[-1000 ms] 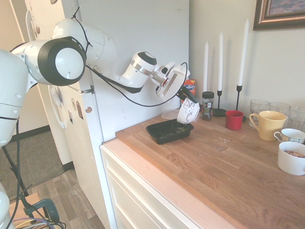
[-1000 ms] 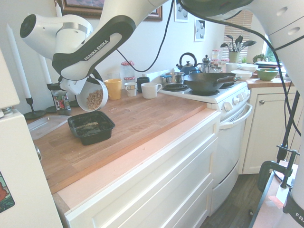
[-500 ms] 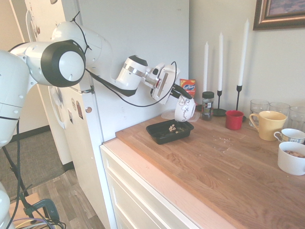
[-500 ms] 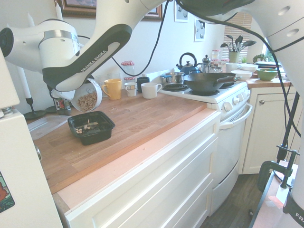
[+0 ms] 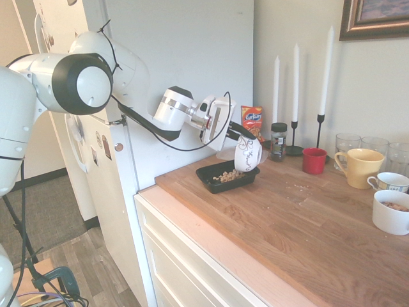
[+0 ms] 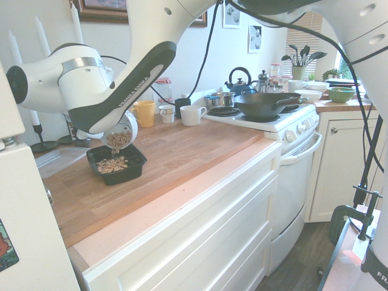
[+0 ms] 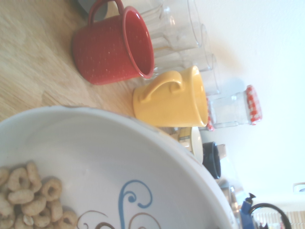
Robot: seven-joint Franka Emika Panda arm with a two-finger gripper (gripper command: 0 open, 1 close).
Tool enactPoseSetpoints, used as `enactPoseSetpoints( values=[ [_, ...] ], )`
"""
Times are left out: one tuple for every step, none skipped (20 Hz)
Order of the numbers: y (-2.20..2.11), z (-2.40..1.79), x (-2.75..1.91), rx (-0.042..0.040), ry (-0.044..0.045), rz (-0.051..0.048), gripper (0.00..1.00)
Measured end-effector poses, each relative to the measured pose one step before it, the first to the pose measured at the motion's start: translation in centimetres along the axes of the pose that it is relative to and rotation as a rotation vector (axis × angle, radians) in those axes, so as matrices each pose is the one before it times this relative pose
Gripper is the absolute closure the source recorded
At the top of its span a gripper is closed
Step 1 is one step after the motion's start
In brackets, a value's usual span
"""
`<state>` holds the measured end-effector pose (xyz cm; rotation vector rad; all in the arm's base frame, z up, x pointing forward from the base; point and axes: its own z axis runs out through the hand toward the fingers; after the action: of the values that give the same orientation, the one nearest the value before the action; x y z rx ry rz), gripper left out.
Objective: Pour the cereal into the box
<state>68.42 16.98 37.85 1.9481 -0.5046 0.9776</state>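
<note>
My gripper is shut on the rim of a white bowl with dark squiggles, tipped steeply over the box, a shallow black tray near the counter's left end. A heap of tan cereal lies in the box. In the second exterior view more cereal sits at the bowl's mouth just above the heap in the box. The wrist view shows the bowl's inside with cereal rings in it. The arm hides the gripper in the second exterior view.
A red mug, a yellow mug and white cups stand to the right on the wooden counter. Behind the box are candles, a dark jar and an orange snack bag. A clear lid lies beside the box.
The bowl has tipped further. Cereal has dropped from it, and the heap in the box has grown.
</note>
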Motion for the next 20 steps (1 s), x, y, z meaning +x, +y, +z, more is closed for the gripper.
enactPoseSetpoints(
  values=[
    [-0.084, -0.065, -0.323, -0.00045, 0.00613, -0.00248, 1.0],
    [-0.105, -0.162, -0.2, -0.00097, 0.00828, -0.00257, 1.0],
    [-0.104, -0.184, -0.165, -0.00022, 0.00977, -0.00117, 1.0],
    [-0.116, -0.165, -0.219, -0.0003, 0.00856, -0.00167, 1.0],
    [-0.096, -0.105, -0.255, -0.00193, 0.00905, -0.00366, 1.0],
    [-0.073, -0.043, -0.242, -0.00305, 0.00978, -0.00399, 1.0],
    [-0.036, -0.029, -0.155, -0.00343, 0.00918, -0.00213, 1.0],
    [-0.049, -0.053, -0.139, -0.00275, 0.01175, -0.00301, 1.0],
    [-0.064, -0.045, -0.177, -0.00175, 0.01153, -0.00369, 1.0],
    [-0.063, -0.036, -0.184, -0.00205, 0.01251, -0.00087, 1.0],
    [-0.051, -0.055, -0.173, -0.00323, 0.01196, 0.00208, 1.0],
    [-0.033, -0.101, -0.132, -0.00423, 0.01177, 0.00063, 1.0],
    [-0.037, -0.158, -0.166, -0.00317, 0.01487, -0.00033, 1.0],
    [-0.051, -0.182, -0.185, -0.00237, 0.01335, -0.00397, 1.0],
    [-0.03, -0.178, -0.131, -0.00498, 0.0125, -0.00364, 1.0],
    [-0.026, -0.185, -0.041, -0.00391, 0.013, -0.00252, 1.0],
    [-0.037, -0.227, 0.005, -0.00296, 0.01513, -0.00317, 1.0],
    [-0.044, -0.224, -0.068, -0.00297, 0.01439, -0.00425, 1.0],
    [-0.062, -0.22, -0.162, -0.00213, 0.01277, -0.0052, 1.0],
    [-0.068, -0.193, -0.196, -0.00308, 0.01553, -0.00468, 1.0]
  ],
)
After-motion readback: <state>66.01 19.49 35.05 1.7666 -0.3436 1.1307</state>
